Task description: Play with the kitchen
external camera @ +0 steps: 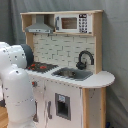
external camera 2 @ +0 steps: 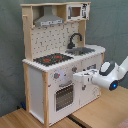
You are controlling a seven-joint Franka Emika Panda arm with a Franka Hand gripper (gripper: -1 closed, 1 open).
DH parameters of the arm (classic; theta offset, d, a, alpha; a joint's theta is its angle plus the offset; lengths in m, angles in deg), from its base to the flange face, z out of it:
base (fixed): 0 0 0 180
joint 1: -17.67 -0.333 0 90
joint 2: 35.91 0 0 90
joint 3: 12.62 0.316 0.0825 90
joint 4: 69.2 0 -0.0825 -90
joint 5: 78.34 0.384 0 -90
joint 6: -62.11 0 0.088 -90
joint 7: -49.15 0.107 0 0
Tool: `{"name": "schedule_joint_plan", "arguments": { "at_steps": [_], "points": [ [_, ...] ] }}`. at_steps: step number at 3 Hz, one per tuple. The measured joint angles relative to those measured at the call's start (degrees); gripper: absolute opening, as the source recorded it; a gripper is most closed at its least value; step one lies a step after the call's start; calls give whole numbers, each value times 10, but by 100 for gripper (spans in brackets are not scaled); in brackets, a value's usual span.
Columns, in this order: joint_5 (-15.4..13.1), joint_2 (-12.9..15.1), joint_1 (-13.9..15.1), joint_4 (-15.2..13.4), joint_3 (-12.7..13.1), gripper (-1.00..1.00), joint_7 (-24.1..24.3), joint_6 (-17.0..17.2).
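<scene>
The kitchen (external camera: 62, 50) is pale wood and white panels, with a grey hood (external camera: 40, 27), a microwave (external camera: 72, 23), a black stovetop (external camera: 42, 66) with red burners, a sink (external camera: 72, 73) and a black faucet (external camera: 85, 59). In the second exterior view the kitchen (external camera 2: 35, 85) shows its knobs (external camera 2: 56, 76) and oven door (external camera 2: 64, 95). My gripper (external camera 2: 78, 76) reaches in from the second exterior view's right. It sits at knob height against the white front panel, right of the oven door. In the first exterior view my own arm hides the gripper.
My white arm (external camera: 17, 90) fills the first exterior view's lower left and covers the kitchen's left front. A grey curtain (external camera 2: 110, 25) hangs behind the kitchen. The kitchen stands on a wooden surface (external camera 2: 100, 112) with a seam running across it.
</scene>
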Motion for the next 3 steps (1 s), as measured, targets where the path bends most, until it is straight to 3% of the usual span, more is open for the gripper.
{"name": "schedule_joint_plan", "arguments": {
  "at_steps": [1, 3],
  "points": [
    [15, 0, -11, 0, 0, 100, 51, 30],
    [15, 0, -26, 0, 5, 100, 176, 38]
  ]
}}
